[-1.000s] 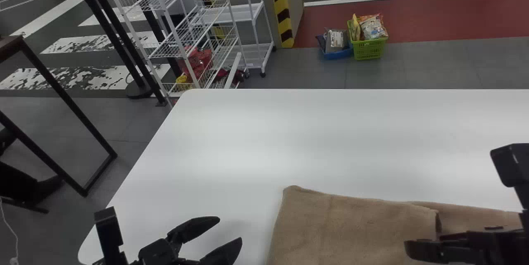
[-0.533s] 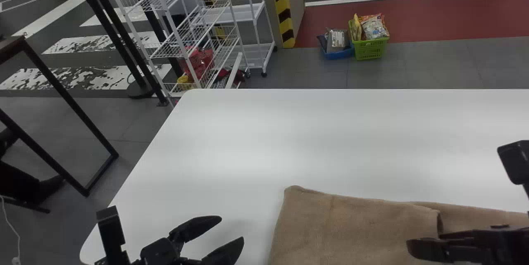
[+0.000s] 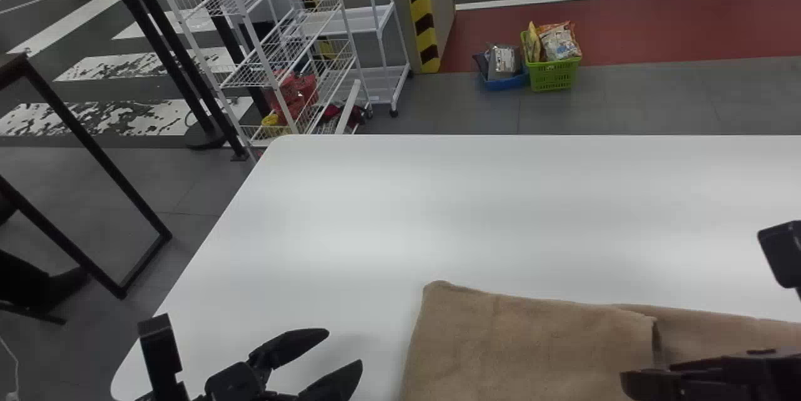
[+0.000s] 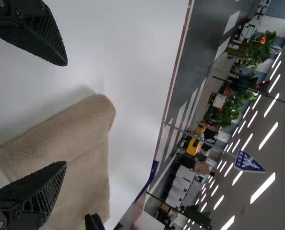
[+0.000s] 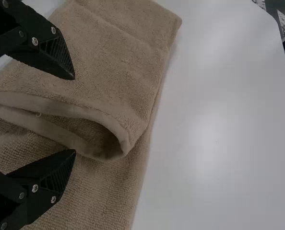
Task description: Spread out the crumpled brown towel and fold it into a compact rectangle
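Note:
My left gripper (image 3: 345, 351) stands open over the white table, left of the brown towel (image 3: 532, 345) in the head view. At the right edge my right gripper (image 3: 644, 382) hangs over the towel, near the edge of its folded-over part. In the left wrist view the open left gripper (image 4: 65, 114) has the towel (image 4: 80, 129) beyond it, a rounded fold at its end. The right wrist view has the right gripper (image 5: 75, 115) open above the towel (image 5: 118, 62), where a folded layer ends in a loosely curled hem. Neither gripper holds cloth.
The white table (image 3: 438, 213) extends behind and to the left of the towel, with a rounded far-left corner. Beyond it stand a white wire rack (image 3: 281, 44) and, on the floor, a green basket (image 3: 554, 74) with packets.
In the head view, my right gripper has shifted slightly right over the towel. The left gripper and the towel hold their places, apart from a slight shift of the whole view.

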{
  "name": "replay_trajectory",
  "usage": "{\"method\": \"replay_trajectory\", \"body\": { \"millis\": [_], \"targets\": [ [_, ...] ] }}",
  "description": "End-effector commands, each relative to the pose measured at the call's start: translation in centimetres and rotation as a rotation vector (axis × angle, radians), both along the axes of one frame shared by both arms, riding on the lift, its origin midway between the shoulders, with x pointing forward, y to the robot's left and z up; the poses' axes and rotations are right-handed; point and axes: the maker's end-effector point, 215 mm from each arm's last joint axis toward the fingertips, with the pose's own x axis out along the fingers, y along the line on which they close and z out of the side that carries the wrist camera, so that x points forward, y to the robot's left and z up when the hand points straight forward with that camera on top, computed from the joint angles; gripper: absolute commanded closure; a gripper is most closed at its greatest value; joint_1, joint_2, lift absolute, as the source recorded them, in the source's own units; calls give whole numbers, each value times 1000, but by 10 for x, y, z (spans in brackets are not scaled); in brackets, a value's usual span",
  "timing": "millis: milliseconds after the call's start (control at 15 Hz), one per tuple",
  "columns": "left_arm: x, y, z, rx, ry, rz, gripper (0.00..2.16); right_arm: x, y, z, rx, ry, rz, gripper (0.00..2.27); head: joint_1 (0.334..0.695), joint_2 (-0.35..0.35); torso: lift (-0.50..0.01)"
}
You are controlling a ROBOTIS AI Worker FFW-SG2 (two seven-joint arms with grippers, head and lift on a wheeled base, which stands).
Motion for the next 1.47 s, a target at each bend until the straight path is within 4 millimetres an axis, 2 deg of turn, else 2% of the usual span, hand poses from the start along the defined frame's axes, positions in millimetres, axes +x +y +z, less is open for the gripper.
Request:
{"method": "replay_trajectory", "body": {
  "millis": [0,533,667,867,1067,1133,1200,1400],
  "targets": [
    [0,-1,0,-3,0,0,76,-3,1,-3,-2,9,3,340,695,301,-127],
    [0,-1,-1,-4,1,1,76,-4,10,-7,-12,12,11,410,695,315,-127],
    [0,-1,-1,-6,1,1,76,-5,10,-11,-16,23,12,566,695,316,-127],
    [-1,0,-2,-7,4,2,76,-3,6,-12,-25,20,-5,684,695,318,-127],
    [0,-1,-3,-5,0,1,76,-1,-3,-13,-10,19,-42,684,695,305,-127],
    [-1,-1,-3,-7,1,1,76,0,-5,-13,-5,17,-51,826,695,298,-127],
    [0,0,-3,-4,-1,1,76,1,-8,-13,-3,18,-62,859,695,294,-127],
    [1,0,-4,-5,-1,2,76,2,-12,-13,22,22,-81,856,695,287,-127]
  ]
}}
